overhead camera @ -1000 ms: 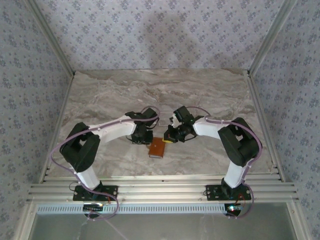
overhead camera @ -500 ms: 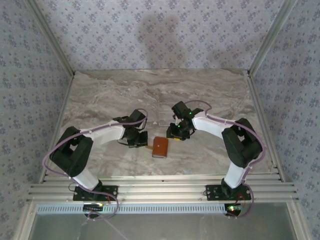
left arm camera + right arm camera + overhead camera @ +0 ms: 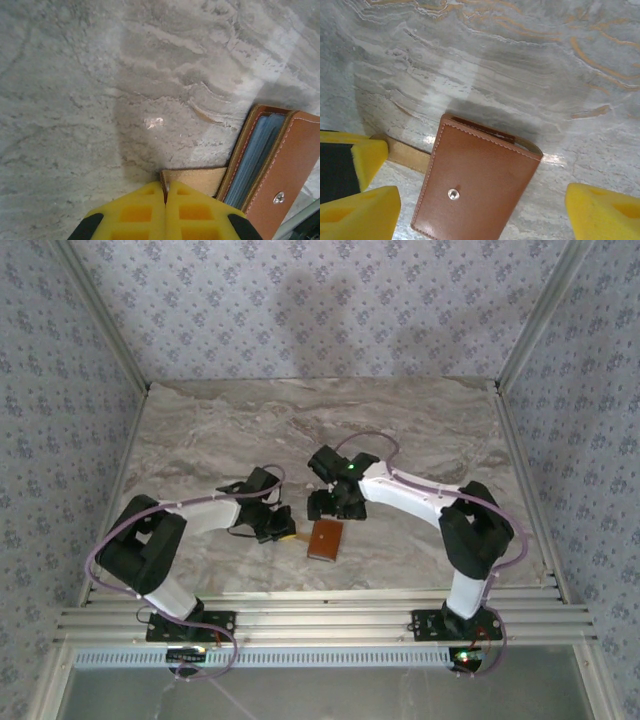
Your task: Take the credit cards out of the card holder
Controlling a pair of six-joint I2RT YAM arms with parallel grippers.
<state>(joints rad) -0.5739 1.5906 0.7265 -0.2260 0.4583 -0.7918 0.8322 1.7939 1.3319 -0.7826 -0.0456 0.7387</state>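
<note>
**One card holder, its strap in the left jaws**

Counted: two grippers, one card holder, one strap, one snap stud.

On the left, the left gripper [image 3: 165,189] sits low over the marble table [image 3: 200,440]. Its yellow fingers [image 3: 135,215] are pressed together on the end of the tan strap [image 3: 197,179] — clenched on it.

The strap runs rightward from those fingers to the card holder [image 3: 324,539]. The holder lies flat in the near half of the table, about midway across, between the two grippers. It is folded, tan cover up, with the single metal snap stud [image 3: 453,194] on that cover.

The side of the holder facing the left gripper gapes a little. In the gap the left wrist view shows grey-blue panels [image 3: 255,155] edged in orange-brown. Whether credit cards sit among them cannot be told.

The holder's long axis runs near to far, with the far end leaning slightly right.

On the right, the right gripper [image 3: 482,200] hangs above the holder, just beyond its far end in the top view. Its yellow fingers [image 3: 360,212] are spread wide, one to each side of the cover — jaws released, grasping nothing.
</note>
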